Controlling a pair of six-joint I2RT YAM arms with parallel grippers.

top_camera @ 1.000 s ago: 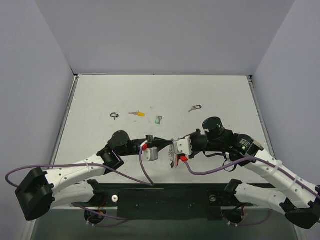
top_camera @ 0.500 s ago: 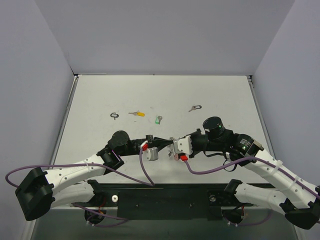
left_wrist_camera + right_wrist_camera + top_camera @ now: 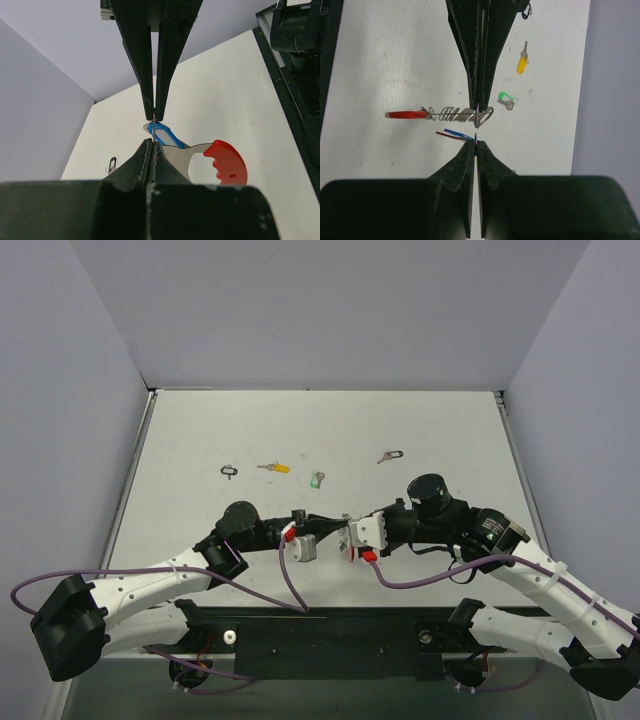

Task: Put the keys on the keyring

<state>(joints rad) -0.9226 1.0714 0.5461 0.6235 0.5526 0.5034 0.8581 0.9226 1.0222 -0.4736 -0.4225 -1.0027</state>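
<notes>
Keyring (image 3: 451,114) sits clenched in your left pincer (image 3: 152,144); your right pincer (image 3: 476,142) grips the blue-tagged key (image 3: 166,135), tips nearly touching.

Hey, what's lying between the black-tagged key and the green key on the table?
The yellow key. In the top view it lies between the black-tagged key and the green key, touching neither.

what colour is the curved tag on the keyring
Red. The tag shows best in the left wrist view.
</notes>
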